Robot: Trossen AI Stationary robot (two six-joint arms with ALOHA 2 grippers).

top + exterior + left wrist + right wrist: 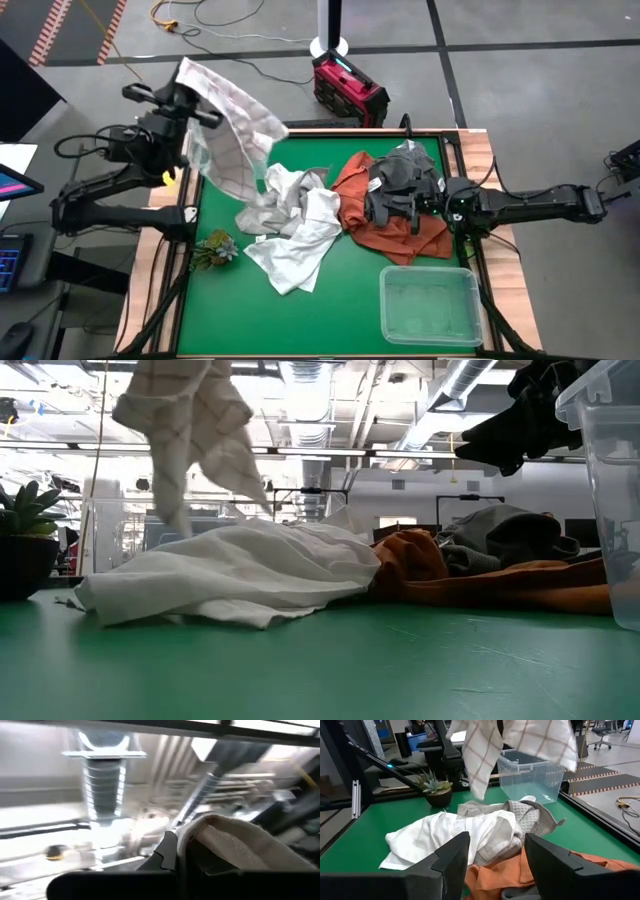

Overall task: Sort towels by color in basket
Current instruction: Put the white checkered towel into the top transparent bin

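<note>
My left gripper is raised over the table's far left corner, shut on the white towel with brownish checks, which also shows in the low view and the right wrist view. The white towel and light grey towel lie heaped mid-table. The rust orange towel lies beside them, with the dark grey towel resting on its far part. My right gripper hovers open above the orange towel, touching nothing I can see. My left gripper holds the checked towel near its upper end, the cloth draped over a dark finger. The exact pinch is hidden by the cloth itself. The towel hangs slack below the gripper, and its lower tip is clear of the pile.
A clear plastic bin stands at the table's near right corner. A small potted plant sits near the left edge. Bare green mat lies near the front. A raised black rim runs round the mat.
</note>
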